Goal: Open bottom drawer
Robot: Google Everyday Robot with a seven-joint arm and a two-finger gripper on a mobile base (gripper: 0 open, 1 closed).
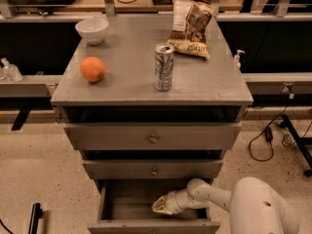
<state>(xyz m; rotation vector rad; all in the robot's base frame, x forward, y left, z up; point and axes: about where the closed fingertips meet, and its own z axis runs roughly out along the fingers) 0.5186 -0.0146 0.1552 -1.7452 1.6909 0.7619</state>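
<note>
Reaching into the bottom drawer point(146, 225) at the foot of the cabinet point(122, 89), the gripper point(161, 205) sits just behind the drawer's front edge, now moving away from the front. Gripper state: closed. Drawer stands pulled out; no contents visible besides the gripper.

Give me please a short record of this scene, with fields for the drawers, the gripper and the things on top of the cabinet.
bottom drawer: pulled out, inside visible
gripper: inside the bottom drawer, low over its floor
arm: reaches in from the right side
middle drawer: not pulled out far
top drawer: not pulled out far
cabinet top: holds a white bowl, an orange, an upright can and a chip bag
</note>
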